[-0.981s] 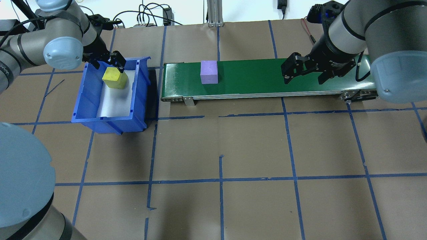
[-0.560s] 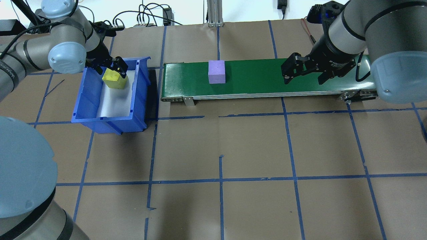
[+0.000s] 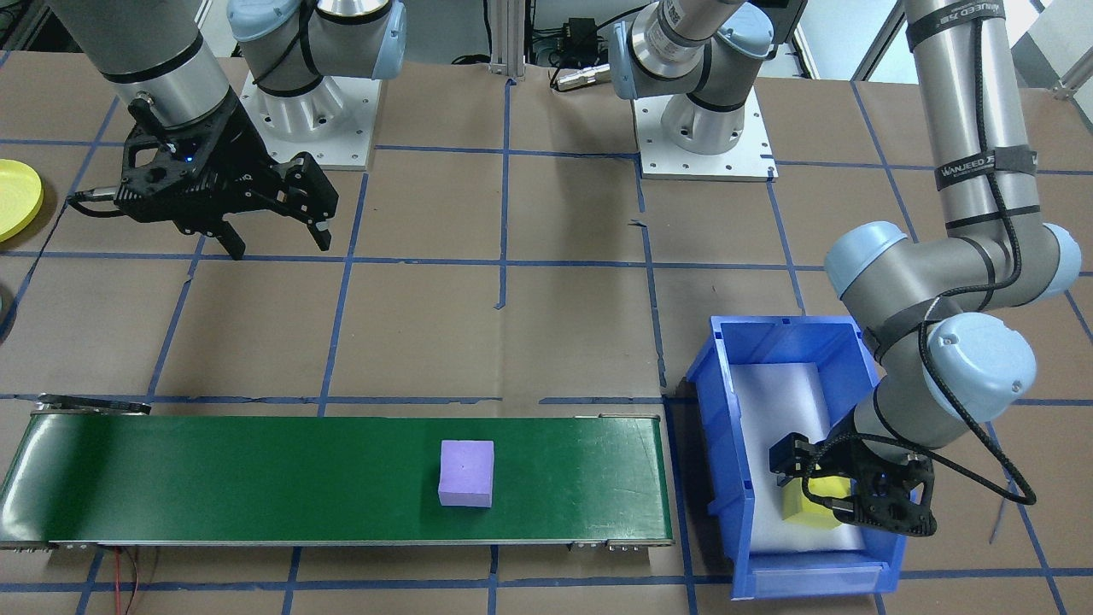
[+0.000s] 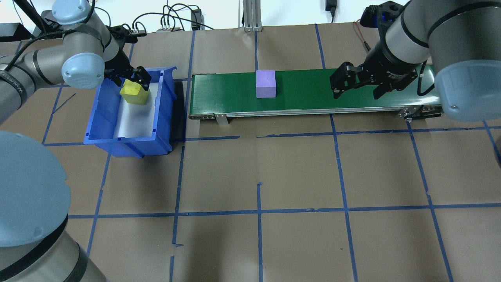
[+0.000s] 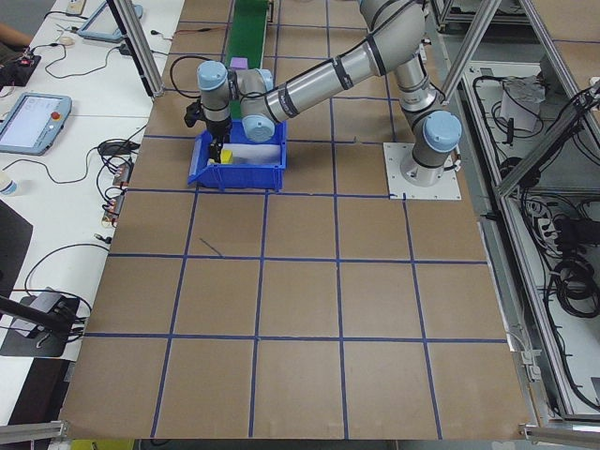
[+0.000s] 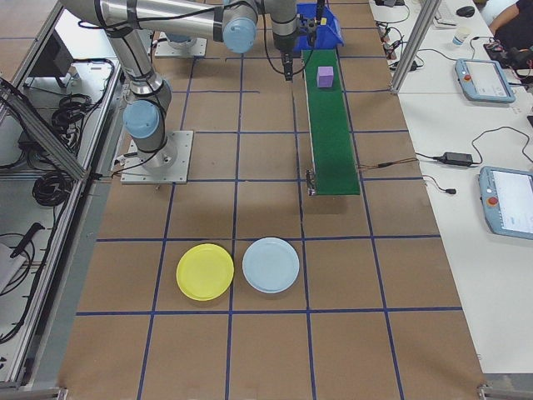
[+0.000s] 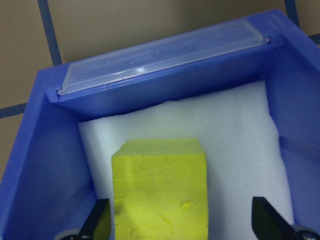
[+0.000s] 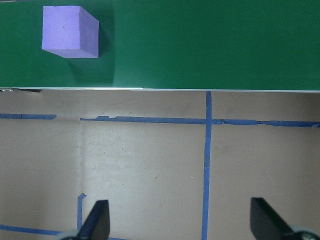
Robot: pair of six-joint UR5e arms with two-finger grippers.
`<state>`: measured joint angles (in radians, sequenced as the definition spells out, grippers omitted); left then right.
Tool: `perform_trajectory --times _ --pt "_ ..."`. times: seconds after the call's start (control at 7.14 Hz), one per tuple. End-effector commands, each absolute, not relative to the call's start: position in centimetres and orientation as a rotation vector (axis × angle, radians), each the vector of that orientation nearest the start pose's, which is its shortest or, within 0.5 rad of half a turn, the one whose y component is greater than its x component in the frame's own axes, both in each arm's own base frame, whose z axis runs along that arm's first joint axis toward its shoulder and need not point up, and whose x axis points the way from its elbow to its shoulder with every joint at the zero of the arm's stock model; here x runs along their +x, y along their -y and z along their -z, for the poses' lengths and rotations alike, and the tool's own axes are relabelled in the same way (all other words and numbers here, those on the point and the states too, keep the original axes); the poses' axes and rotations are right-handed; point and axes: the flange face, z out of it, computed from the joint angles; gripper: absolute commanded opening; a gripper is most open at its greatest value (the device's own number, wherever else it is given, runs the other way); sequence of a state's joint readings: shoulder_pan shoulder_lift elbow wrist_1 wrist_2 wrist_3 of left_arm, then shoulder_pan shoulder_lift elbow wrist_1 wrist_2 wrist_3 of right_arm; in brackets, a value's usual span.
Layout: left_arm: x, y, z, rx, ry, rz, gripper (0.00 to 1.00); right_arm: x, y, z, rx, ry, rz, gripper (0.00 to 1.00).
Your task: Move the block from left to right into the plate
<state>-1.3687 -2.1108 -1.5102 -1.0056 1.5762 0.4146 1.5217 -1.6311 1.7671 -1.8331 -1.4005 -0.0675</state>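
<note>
A purple block (image 4: pixel 266 83) (image 3: pixel 466 472) (image 8: pixel 69 38) rides on the green conveyor belt (image 4: pixel 313 92), left of its middle in the overhead view. A yellow block (image 4: pixel 135 93) (image 7: pixel 160 195) lies on white foam in the blue bin (image 4: pixel 129 145). My left gripper (image 4: pixel 131 78) (image 7: pixel 181 222) is open just above it, one finger on each side. My right gripper (image 4: pixel 358 92) (image 3: pixel 277 241) hangs open and empty over the bare table in front of the belt, well to the right of the purple block. The yellow plate (image 6: pixel 205 272) (image 3: pixel 13 198) lies on the table at my far right.
A light blue plate (image 6: pixel 271 265) lies beside the yellow one. The bin stands just off the belt's left end. Cables and an aluminium post (image 4: pixel 250 15) line the far edge of the table. Blue tape lines grid the brown table top (image 4: pixel 297 176).
The purple block has travelled to the right along the belt. My left arm has shifted slightly, its gripper staying open over the yellow block. The right gripper has not moved.
</note>
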Motion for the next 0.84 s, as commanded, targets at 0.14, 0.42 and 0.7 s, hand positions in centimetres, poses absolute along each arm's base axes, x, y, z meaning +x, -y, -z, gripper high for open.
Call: perform_trajectory --times 0.14,0.42,0.7 --pt "0.6 69.2 -24.7 0.336 -3.077 0.151 0.96 12.7 48.1 -44.9 -0.044 -2.972 0.204 1.0" --pt "0.5 68.8 -23.8 0.327 -3.084 0.124 0.86 12.7 48.1 -44.9 -0.044 -2.972 0.204 1.0" --pt "0.5 68.7 -23.6 0.332 -3.086 0.118 0.41 12.7 48.1 -44.9 -0.044 -2.972 0.204 1.0"
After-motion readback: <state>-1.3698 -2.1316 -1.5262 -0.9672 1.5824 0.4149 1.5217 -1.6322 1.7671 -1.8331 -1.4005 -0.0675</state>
